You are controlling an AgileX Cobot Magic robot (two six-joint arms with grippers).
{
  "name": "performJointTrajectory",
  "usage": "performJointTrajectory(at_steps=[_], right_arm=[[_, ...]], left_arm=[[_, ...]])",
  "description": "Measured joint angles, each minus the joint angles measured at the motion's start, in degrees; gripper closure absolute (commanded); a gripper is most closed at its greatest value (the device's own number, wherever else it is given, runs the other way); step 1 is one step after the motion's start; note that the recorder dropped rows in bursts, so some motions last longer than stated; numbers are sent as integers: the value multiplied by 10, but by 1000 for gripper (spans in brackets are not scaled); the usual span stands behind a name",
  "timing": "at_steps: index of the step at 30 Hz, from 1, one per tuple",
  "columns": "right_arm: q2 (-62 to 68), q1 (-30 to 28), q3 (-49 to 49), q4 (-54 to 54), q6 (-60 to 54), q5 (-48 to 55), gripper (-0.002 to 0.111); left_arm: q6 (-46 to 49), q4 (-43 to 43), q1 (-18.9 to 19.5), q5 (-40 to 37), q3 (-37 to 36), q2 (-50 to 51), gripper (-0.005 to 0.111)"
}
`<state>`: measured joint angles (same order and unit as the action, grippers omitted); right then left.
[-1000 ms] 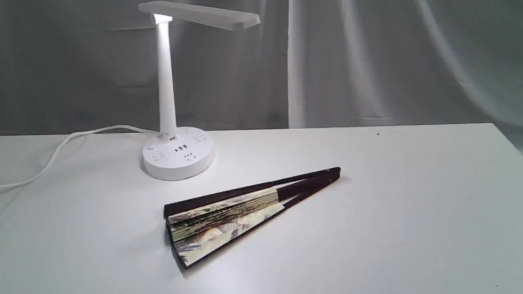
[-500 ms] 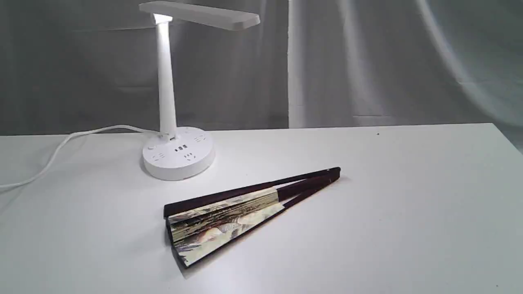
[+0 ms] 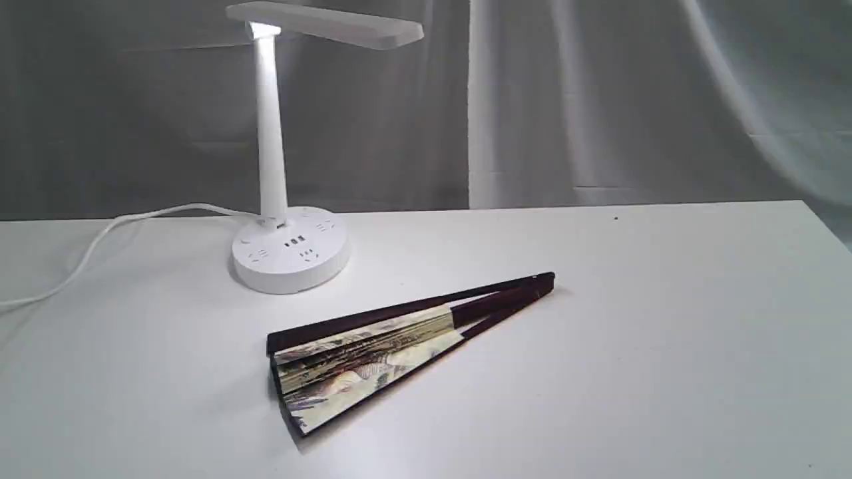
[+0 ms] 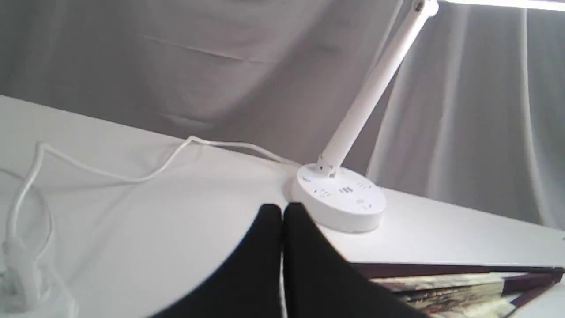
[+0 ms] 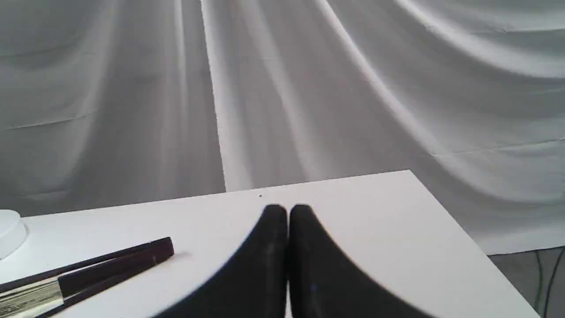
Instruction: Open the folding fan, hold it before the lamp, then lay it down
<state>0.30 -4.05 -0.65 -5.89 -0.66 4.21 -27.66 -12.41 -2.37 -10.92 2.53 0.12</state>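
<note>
The folding fan (image 3: 373,349) lies flat on the white table, spread only a little, its maroon pivot end pointing right and its painted pleats toward the front left. The white lamp (image 3: 289,256) stands just behind it, lit, with its bar head overhead. Neither gripper shows in the exterior view. In the left wrist view my left gripper (image 4: 282,211) is shut and empty, held above the table with the lamp (image 4: 340,201) and the fan (image 4: 446,285) ahead of it. My right gripper (image 5: 288,211) is shut and empty too, with the fan's pivot end (image 5: 110,265) off to one side.
The lamp's white cord (image 3: 100,243) trails across the table's left side and ends in a white plug. A grey curtain (image 3: 599,100) hangs behind the table. The table's right edge (image 3: 829,229) drops off near the back corner.
</note>
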Motion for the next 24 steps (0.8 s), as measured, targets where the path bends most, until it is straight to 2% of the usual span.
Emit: performJointTrajectory(at_steps=[7, 17, 24], right_arm=[[0, 0, -50, 1, 0, 43, 108], [7, 0, -99, 2, 0, 81, 108], [102, 0, -146, 26, 0, 136, 108]], left_arm=[[-3, 27, 0, -24, 64, 0, 107], [-5, 56, 0, -153, 175, 0, 107], [-5, 56, 0, -249, 235, -1, 107]])
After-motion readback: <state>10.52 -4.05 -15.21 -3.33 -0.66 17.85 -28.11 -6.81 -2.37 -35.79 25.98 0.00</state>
